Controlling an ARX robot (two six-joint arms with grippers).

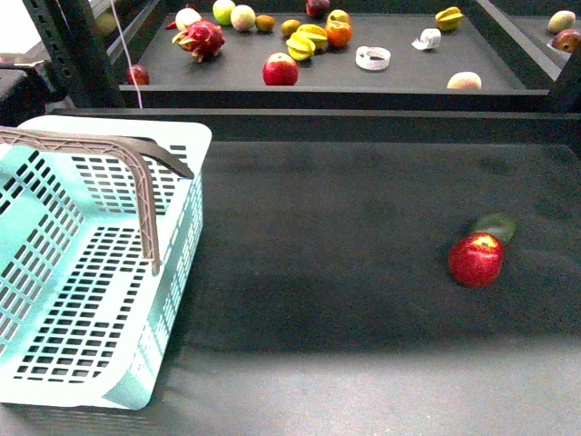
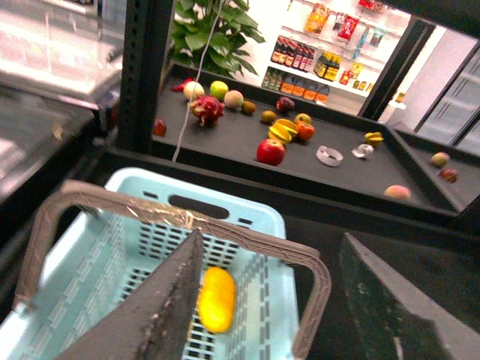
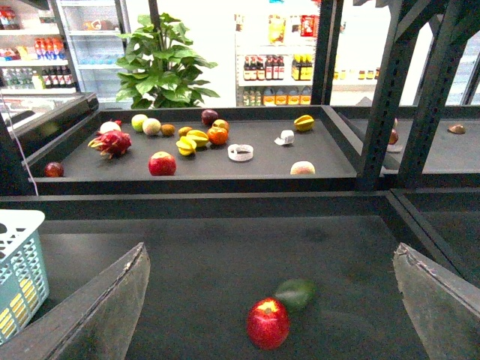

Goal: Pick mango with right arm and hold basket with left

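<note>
The light turquoise basket (image 1: 177, 245) stands at the left of the dark table, its grey-brown handle (image 1: 136, 173) raised over it. The yellow mango (image 2: 216, 298) lies inside the basket (image 2: 247, 217) on its slotted floor; it is hidden in the front view. My left gripper (image 2: 272, 237) is open, back from the basket, short of the handle and not touching it. My right gripper (image 3: 270, 251) is open and empty, above the table, short of a red apple (image 3: 268, 323) and a dark green fruit (image 3: 295, 293). Neither gripper shows in the front view.
The red apple (image 1: 476, 259) and the green fruit (image 1: 496, 225) lie together at the right of the table. A raised back shelf (image 1: 318, 91) holds several fruits, a dragon fruit (image 1: 201, 38) and a white tape roll (image 1: 372, 58). A black frame post (image 1: 77, 54) stands behind the basket.
</note>
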